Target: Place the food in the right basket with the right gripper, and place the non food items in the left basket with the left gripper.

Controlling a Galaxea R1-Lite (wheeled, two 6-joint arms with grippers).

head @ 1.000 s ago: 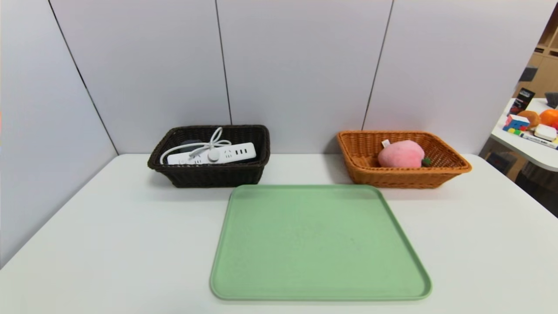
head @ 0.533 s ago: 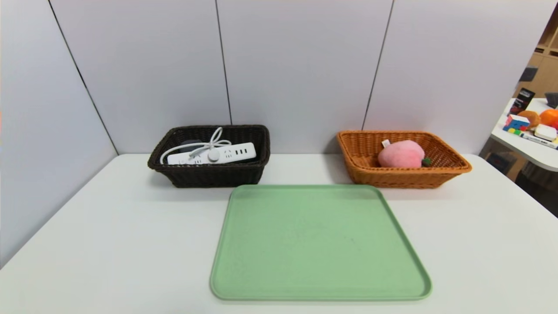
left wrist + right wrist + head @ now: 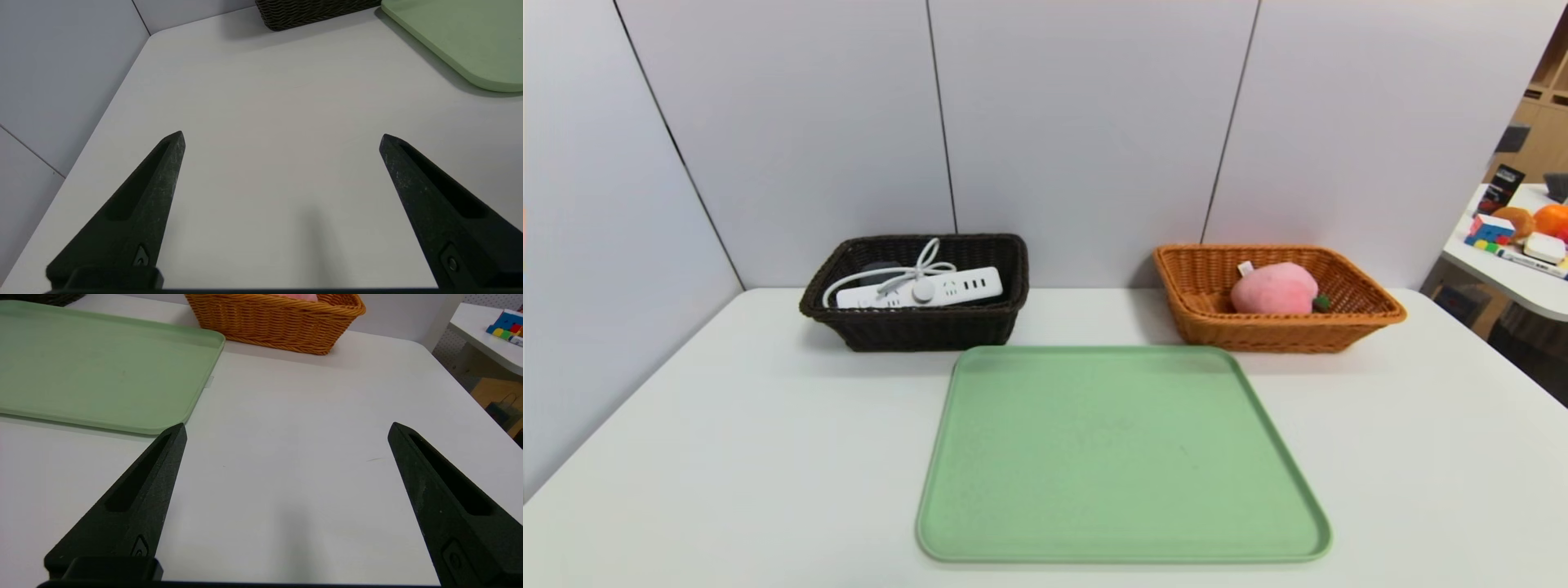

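The pink plush peach [image 3: 1274,288] lies inside the orange-tan right basket [image 3: 1372,313] at the back right of the table. In the dark brown left basket [image 3: 915,331] at the back left, the white power strip [image 3: 923,289] with its coiled cord rests on a dark grey towel [image 3: 880,269] that is mostly hidden. Neither arm shows in the head view. My left gripper [image 3: 282,136] hovers open over bare table near the front left, nothing between its fingers. My right gripper [image 3: 287,428] hovers open over bare table at the front right, beside the tray.
A green tray [image 3: 1123,457] lies in the middle of the white table [image 3: 727,433], with nothing on it. Grey wall panels close the back and left. A side table [image 3: 1515,273] with toys and orange fruits stands off to the right.
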